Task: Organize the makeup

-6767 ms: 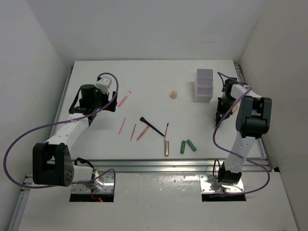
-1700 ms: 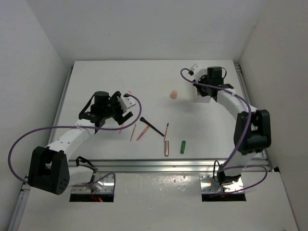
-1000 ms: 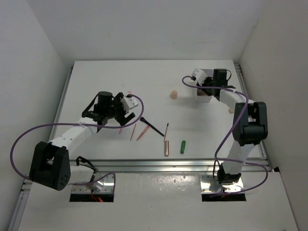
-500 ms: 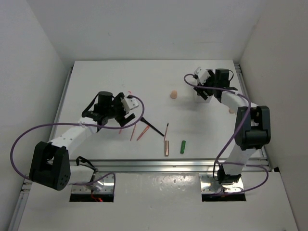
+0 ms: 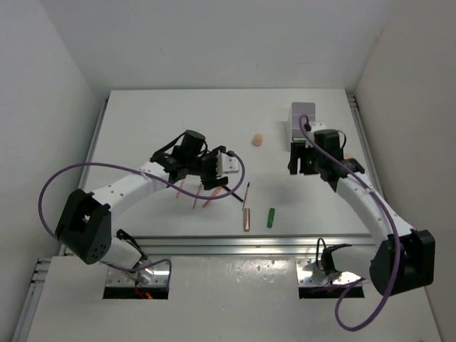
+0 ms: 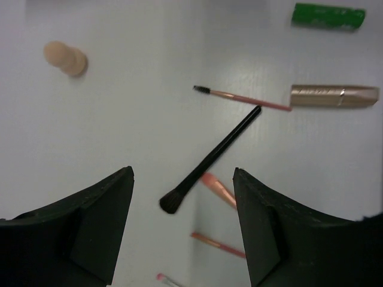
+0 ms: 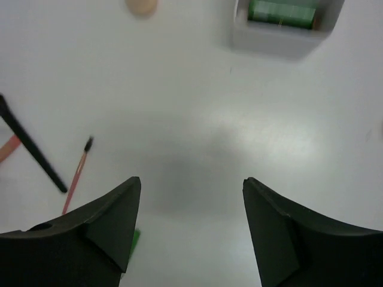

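A plain white table [image 5: 142, 128] sits boxed in by white walls. Only the right wrist view shows a green tube [image 7: 281, 12] lying inside the white translucent compartment box [image 7: 269, 37]; from overhead its contents cannot be told. Well left of the box lies the slim black brush [image 6: 212, 158], set diagonally with its handle tip toward the rose-gold tube [image 6: 334, 95] and its bristles away. Over the brush, the left end effector [image 6: 182, 174] is spread and empty. Near the box, the right end effector [image 7: 191, 180] is likewise spread and empty.
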Robot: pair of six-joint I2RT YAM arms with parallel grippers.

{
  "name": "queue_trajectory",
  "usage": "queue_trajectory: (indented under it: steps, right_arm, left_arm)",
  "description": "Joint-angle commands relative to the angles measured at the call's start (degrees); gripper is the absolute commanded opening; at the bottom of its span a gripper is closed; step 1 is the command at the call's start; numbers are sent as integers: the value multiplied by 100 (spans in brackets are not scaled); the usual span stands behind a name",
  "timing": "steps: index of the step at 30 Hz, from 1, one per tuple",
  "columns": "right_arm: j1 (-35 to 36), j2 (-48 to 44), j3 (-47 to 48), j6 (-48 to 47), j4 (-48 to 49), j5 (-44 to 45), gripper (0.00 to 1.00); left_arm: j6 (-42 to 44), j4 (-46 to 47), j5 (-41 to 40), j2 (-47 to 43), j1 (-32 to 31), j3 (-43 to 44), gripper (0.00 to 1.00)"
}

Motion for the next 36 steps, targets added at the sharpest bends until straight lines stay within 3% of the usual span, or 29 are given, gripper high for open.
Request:
queue_trajectory:
  steps: [1, 3, 6, 11, 19, 27, 33, 36]
  right_arm:
    - [715, -295, -704, 2042, -861, 1112, 69]
    - [1121, -365, -819, 2499, -1134, 1445, 69]
    - [1727, -479, -1021, 2869, -1416, 1842, 68]
    - [2387, -498, -1495, 3150, -1021, 1826, 60]
    - [2853, 73, -1777, 3449, -169, 1369, 55]
    - [2924, 750, -1909, 3801, -63, 1272, 48]
    - [2889, 1066, -2120, 3810, 368, 1167, 36]
    - [2827, 1163, -2111, 3784, 359, 1079, 25]
  left_arm:
    - [-1710, -12, -444, 64, -224, 168, 71]
    - [-2665, 101, -848, 64, -172, 55, 67]
    - [-3363, 242, -1595, -120, -119, -156, 66]
    - [-3743, 243, -1870, -357, -119, -438, 66]
    - [-3736, -83, -2045, -805, -119, -710, 67]
    - [-3251, -214, -2063, -1131, -233, -1001, 70]
    - [-3251, -214, -2063, -1131, -286, -1053, 70]
    - [-3199, -214, -2124, -1192, -286, -1054, 70]
